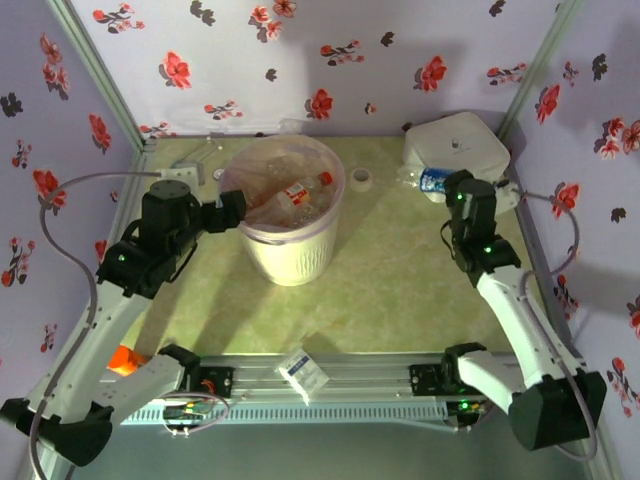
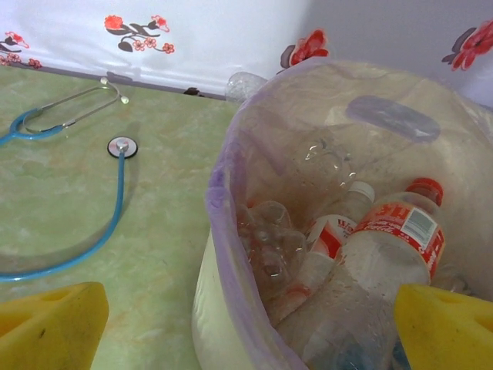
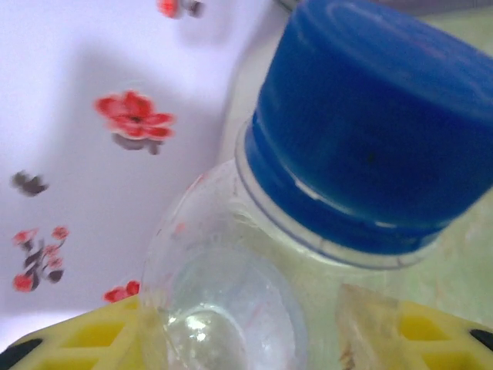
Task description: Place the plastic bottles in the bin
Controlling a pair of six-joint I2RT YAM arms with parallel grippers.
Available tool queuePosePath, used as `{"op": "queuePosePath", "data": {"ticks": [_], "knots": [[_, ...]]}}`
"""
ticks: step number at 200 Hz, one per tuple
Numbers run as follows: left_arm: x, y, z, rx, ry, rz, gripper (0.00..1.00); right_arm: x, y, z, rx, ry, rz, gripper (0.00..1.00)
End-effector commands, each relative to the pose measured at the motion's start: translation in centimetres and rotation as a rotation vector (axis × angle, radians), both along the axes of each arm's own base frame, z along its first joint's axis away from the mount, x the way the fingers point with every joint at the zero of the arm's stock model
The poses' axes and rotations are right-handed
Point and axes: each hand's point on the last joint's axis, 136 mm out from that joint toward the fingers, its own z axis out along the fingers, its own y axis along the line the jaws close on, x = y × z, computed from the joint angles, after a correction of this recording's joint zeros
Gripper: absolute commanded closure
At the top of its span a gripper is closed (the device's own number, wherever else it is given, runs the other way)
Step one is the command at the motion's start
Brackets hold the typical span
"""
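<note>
The bin (image 1: 290, 250), white and ribbed with a pinkish liner, stands left of centre and holds several crushed plastic bottles (image 1: 300, 193). From the left wrist I see its rim (image 2: 219, 193) and a red-labelled, red-capped bottle (image 2: 393, 239) inside. My left gripper (image 1: 240, 208) hovers at the bin's left rim, open and with nothing between its yellow fingers (image 2: 54, 324). At the back right, a blue-labelled bottle (image 1: 435, 180) is held in the air in front of the white box. My right gripper (image 1: 455, 190) is shut on it: the clear shoulder under the blue cap (image 3: 370, 131) sits between the fingers (image 3: 431, 339).
A flat white box (image 1: 455, 145) sits in the back right corner. A blue stethoscope (image 2: 119, 185) lies on the table left of the bin, a tape roll (image 1: 362, 178) right of it. A white-blue packet (image 1: 305, 372) rests on the front rail. Flowered walls close three sides.
</note>
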Motion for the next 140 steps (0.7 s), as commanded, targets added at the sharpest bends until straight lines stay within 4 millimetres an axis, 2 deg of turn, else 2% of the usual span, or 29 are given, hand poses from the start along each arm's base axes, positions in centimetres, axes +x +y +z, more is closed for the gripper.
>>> {"op": "queuePosePath", "data": {"ticks": [1,11,16,34,44,51,70,88,108,140], "knots": [[0.6,0.2,-0.3,0.003,0.005,0.019,0.03,0.7,2.9,6.4,-0.219,-0.121,0.219,0.61],[0.8,0.1,-0.4,0.006,0.011,0.020,0.03,0.9,4.7,8.7,-0.225,-0.194,0.291,0.62],[0.8,0.1,-0.5,0.008,0.014,0.021,0.03,0.9,5.7,9.8,-0.234,-0.227,0.324,0.66],[0.9,0.1,-0.9,0.012,0.023,0.021,0.03,0.6,9.6,13.3,-0.335,-0.295,0.427,0.66],[1.0,0.1,-1.3,0.013,0.033,0.023,0.03,0.5,11.9,14.4,-0.391,-0.310,0.490,0.66],[1.0,0.1,-1.4,0.013,0.036,0.026,0.03,0.3,14.2,15.3,-0.425,-0.337,0.557,0.66],[1.2,0.0,-1.8,0.013,0.047,0.027,0.03,-0.2,19.3,16.7,-0.492,-0.393,0.692,0.67],[1.2,-0.1,-2.0,0.012,0.053,0.026,0.03,-0.7,23.9,17.0,-0.594,-0.412,0.784,0.67],[1.2,-0.1,-2.3,0.011,0.059,0.025,0.03,-0.1,27.8,15.5,-0.722,-0.365,0.849,0.68],[1.1,-0.1,-2.8,0.015,0.072,0.025,0.03,2.0,31.3,11.9,-0.928,-0.247,0.864,0.69]]}}
